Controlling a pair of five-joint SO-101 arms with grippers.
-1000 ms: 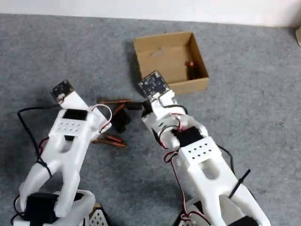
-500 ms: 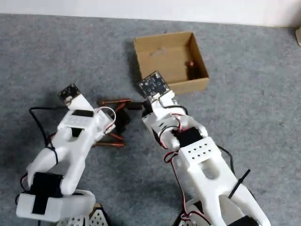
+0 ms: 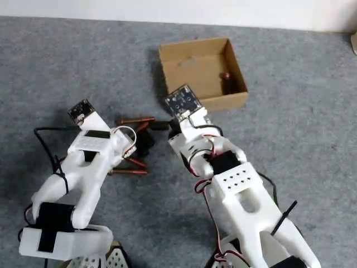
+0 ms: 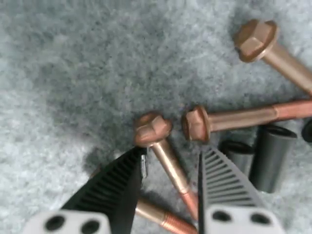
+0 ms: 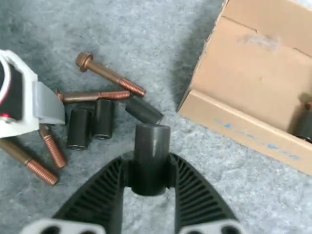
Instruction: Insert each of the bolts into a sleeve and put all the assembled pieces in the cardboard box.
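Left gripper (image 4: 171, 155) is open, its jaws straddling a bolt (image 4: 168, 168) that lies on the grey carpet (image 3: 67, 61), not clamped. Right gripper (image 5: 148, 163) is closed on a black sleeve (image 5: 151, 141). Spare bolts (image 3: 135, 120) and sleeves (image 5: 92, 122) are clustered left of centre in the high view, between the arms. Cardboard box (image 3: 223, 102) is upper centre, with one assembled piece (image 3: 227, 82) against its right wall.

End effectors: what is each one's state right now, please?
Left end effector: open, over a bolt.
Right end effector: closed on a sleeve.
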